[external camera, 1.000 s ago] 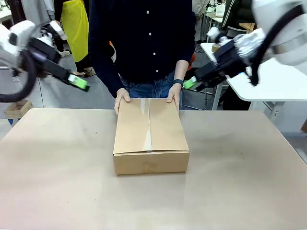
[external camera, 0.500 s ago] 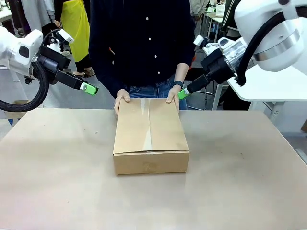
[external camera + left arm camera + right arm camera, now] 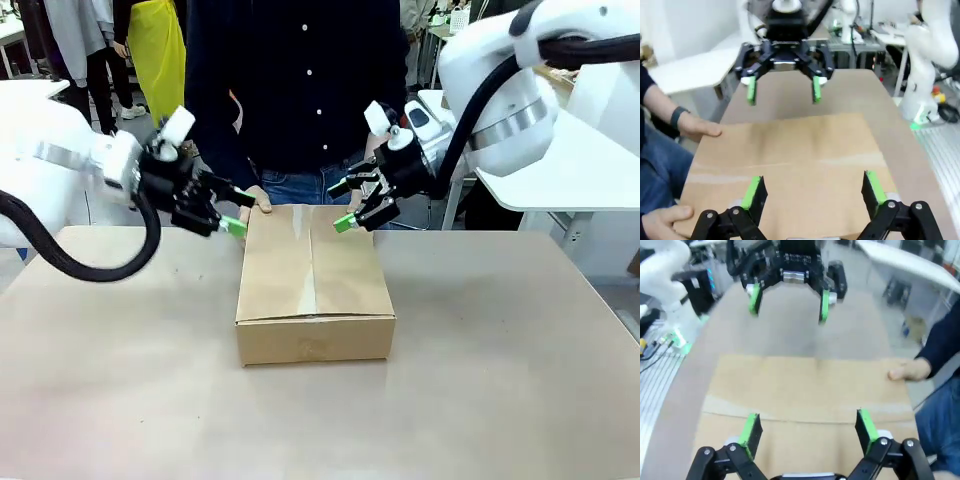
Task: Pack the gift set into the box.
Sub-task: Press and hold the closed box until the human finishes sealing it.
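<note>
Tan table (image 3: pixel 120 380); closed, taped brown box (image 3: pixel 314 290)

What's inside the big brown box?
The box is closed flat on top, so whatever is inside is hidden. A person's hands rest at its far edge.

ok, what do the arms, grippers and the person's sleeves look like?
The left arm and right arm are white and rounded, each with a looping black cable. The left gripper and right gripper are black two-finger linkages with green pads. The person wears a dark long sleeve and a dark wristband.
</note>
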{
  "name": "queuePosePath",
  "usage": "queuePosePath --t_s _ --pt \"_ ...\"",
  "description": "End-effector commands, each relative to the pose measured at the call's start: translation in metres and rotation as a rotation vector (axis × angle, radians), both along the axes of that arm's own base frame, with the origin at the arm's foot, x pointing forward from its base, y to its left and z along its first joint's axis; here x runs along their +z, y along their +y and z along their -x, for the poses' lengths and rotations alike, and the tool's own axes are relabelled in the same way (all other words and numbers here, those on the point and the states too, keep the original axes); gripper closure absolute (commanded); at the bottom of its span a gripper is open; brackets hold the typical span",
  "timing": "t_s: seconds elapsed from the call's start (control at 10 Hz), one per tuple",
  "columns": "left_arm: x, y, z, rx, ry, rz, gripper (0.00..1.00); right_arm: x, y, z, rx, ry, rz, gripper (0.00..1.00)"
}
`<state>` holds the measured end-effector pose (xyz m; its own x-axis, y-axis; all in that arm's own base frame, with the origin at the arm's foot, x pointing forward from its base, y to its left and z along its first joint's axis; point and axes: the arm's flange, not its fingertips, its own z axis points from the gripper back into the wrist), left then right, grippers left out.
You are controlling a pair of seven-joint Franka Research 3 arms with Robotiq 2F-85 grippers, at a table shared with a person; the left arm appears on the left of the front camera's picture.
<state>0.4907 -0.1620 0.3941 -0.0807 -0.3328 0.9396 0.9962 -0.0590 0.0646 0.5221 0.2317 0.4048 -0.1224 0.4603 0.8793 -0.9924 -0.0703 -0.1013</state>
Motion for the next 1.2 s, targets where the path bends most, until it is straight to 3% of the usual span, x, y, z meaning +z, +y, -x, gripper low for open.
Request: queuePosePath --t_s 0.0,0.1,0.2,0.8,1.0,1.1 --pt "-0.032 -0.009 -0.005 -0.059 -0.047 0.036 0.0 -0.047 -0.004 -0.014 0.084 0.01 -0.143 0.0" --pt "-0.045 -0.014 -0.006 -0.058 -0.004 0.031 0.0 -0.061 0.002 -0.016 0.078 0.024 -0.118 0.0" --pt "-0.057 -0.019 -0.009 -0.04 -0.021 0.018 0.0 -0.071 -0.001 -0.021 0.057 0.077 -0.097 0.0" --pt "-0.089 -0.021 -0.021 0.0 0.053 -0.024 0.0 -0.096 -0.031 -0.024 -0.022 0.241 0.016 0.0" --pt "-0.089 -0.021 -0.023 0.047 0.06 -0.034 0.0 -0.103 -0.037 -0.025 -0.051 0.247 0.044 0.0" --pt "-0.086 -0.018 -0.019 -0.031 0.039 -0.014 0.0 -0.093 -0.029 -0.022 -0.02 0.21 -0.025 0.0"
